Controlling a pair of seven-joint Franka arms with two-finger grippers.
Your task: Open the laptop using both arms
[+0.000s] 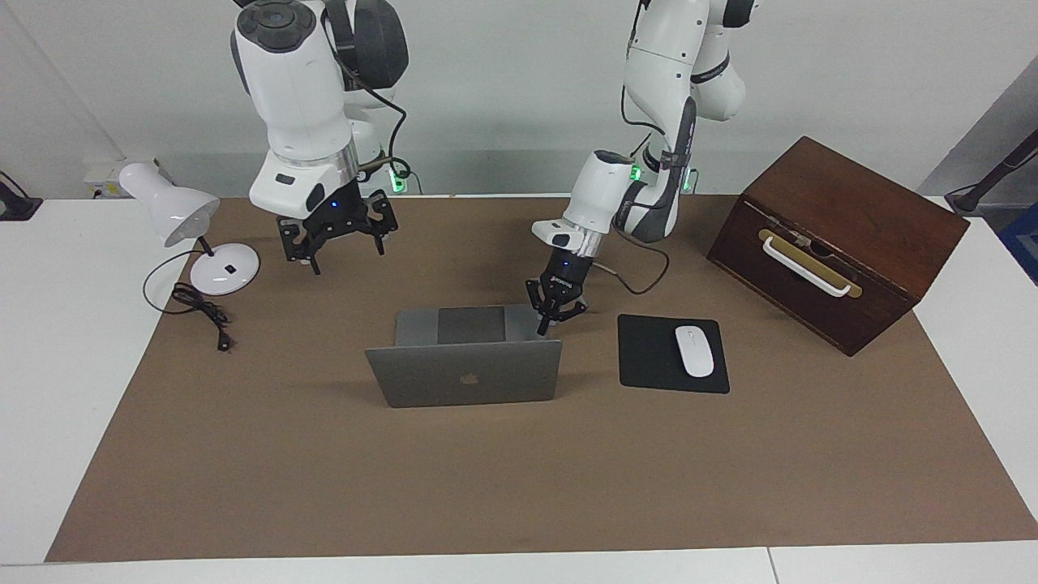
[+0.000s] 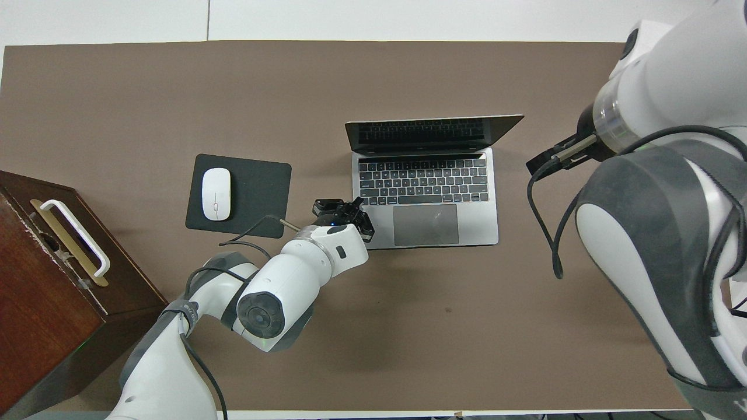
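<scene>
open laptop (image 1: 464,373) mid-mat, closed, empty left gripper (image 1: 545,323) at its deck corner, right gripper (image 1: 336,243) raised clear with fingers spread, keyboard (image 2: 423,182) visible only overhead

Two high opposed views, table (image 1: 243,454) shared.

Silver-grey laptop (image 1: 464,373) — black mouse pad (image 1: 649,354), white mouse (image 1: 694,350).
</scene>
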